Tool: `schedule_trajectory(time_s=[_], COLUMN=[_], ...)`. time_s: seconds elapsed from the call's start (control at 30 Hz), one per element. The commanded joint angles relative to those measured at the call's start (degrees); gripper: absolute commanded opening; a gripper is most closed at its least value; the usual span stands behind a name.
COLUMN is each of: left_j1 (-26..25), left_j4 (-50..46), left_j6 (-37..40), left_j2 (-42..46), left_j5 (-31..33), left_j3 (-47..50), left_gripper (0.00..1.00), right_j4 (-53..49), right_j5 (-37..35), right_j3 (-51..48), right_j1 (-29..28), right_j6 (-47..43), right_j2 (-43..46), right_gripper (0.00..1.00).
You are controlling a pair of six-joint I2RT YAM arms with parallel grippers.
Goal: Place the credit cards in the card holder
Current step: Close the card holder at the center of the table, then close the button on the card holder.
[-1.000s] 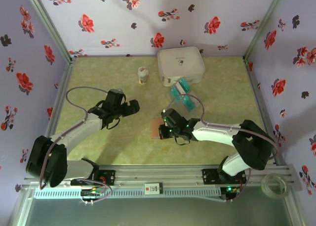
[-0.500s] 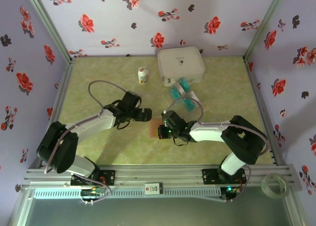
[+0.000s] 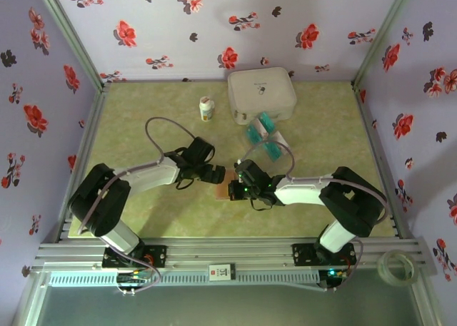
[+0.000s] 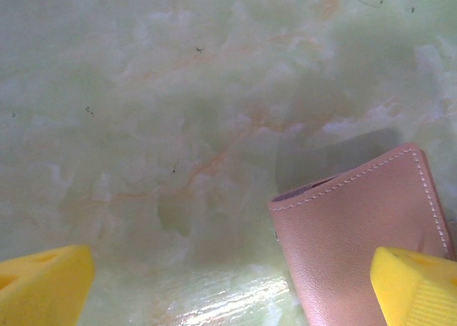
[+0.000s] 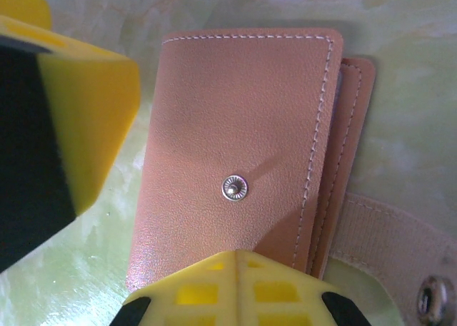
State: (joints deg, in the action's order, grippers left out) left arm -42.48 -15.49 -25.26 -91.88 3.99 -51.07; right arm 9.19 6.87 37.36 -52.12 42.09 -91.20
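Note:
The brown card holder point(image 3: 222, 187) lies folded on the table, its metal snap facing up point(image 5: 235, 148). My right gripper point(image 5: 239, 258) is shut, its joined tips resting on the holder's near edge point(image 3: 234, 190). My left gripper point(image 3: 216, 173) is open just left of the holder. In the left wrist view it point(image 4: 228, 297) straddles bare table, and the holder's corner point(image 4: 357, 233) reaches its right fingertip point(image 4: 418, 287). That left finger point(image 5: 71, 119) shows beside the holder in the right wrist view. Several teal credit cards point(image 3: 261, 135) lie in a loose pile farther back.
A big white rounded case point(image 3: 261, 94) stands at the back, just behind the cards. A small white bottle point(image 3: 206, 109) is to its left. A beige strap with a snap point(image 5: 389, 244) lies beside the holder. Flowered walls enclose the green table point(image 3: 143, 126).
My left arm has swung right across the table, bringing its open gripper up to the card holder. The right gripper has stayed shut on top of the holder.

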Motion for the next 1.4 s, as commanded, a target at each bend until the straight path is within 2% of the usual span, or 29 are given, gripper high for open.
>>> schedule_trajectory(time_s=[0.0,0.17,0.23,0.3,0.37,0.53,0.73,0.77,0.93,1.03,1.1,1.37], left_j1=[-0.7,-1.1,-1.3,-1.3,-1.3,-1.3,-1.6,-1.6,-1.8,-1.9,-2.0,-2.1], left_j4=[-0.4,-1.1,-2.1,-3.2,-4.3,-4.7,-4.0,-3.8,-3.6,-3.4,-3.2,-2.6], left_j6=[1.8,2.3,2.0,1.2,0.4,-0.6,-0.9,-0.8,-0.6,-0.6,-0.6,-0.5], left_j2=[-1.5,-3.3,-3.7,-4.2,-4.4,-5.1,-6.0,-6.1,-6.5,-6.6,-6.5,-6.6], left_j5=[2.4,4.7,6.9,9.2,11.2,12.5,12.6,12.6,12.6,12.6,12.6,12.7], left_j3=[-1.7,-2.2,-2.4,-2.6,-2.5,-2.0,-1.7,-1.6,-1.7,-1.5,-1.3,-0.5], left_gripper=[1.00,1.00,1.00,1.00,1.00,1.00,1.00,1.00,1.00,1.00,1.00,1.00], right_j4=[-1.5,-2.3,-3.5,-6.1,-10.6,-21.5,-30.8,-31.7,-31.5,-33.6,-33.5,-33.1], right_j5=[-0.6,-0.7,-0.7,-1.1,-2.7,-8.7,-19.1,-20.7,-23.5,-27.4,-26.4,-22.1], right_j3=[-1.5,-1.0,-0.5,0.6,2.3,6.9,10.5,10.9,10.5,10.9,10.8,12.3], right_j1=[0.5,0.6,0.7,1.0,1.2,1.6,1.7,1.7,1.8,1.7,1.9,2.5], right_j6=[0.8,0.5,0.1,-0.7,-2.3,-6.6,-9.9,-10.2,-12.0,-9.6,-12.8,-12.7], right_j2=[-1.2,-0.6,0.5,2.6,5.8,13.1,18.6,19.3,21.4,21.3,20.8,16.1], right_gripper=[0.00,0.00,0.03,0.13,0.33,0.66,0.90,0.98,0.99,0.99,0.99,0.99])
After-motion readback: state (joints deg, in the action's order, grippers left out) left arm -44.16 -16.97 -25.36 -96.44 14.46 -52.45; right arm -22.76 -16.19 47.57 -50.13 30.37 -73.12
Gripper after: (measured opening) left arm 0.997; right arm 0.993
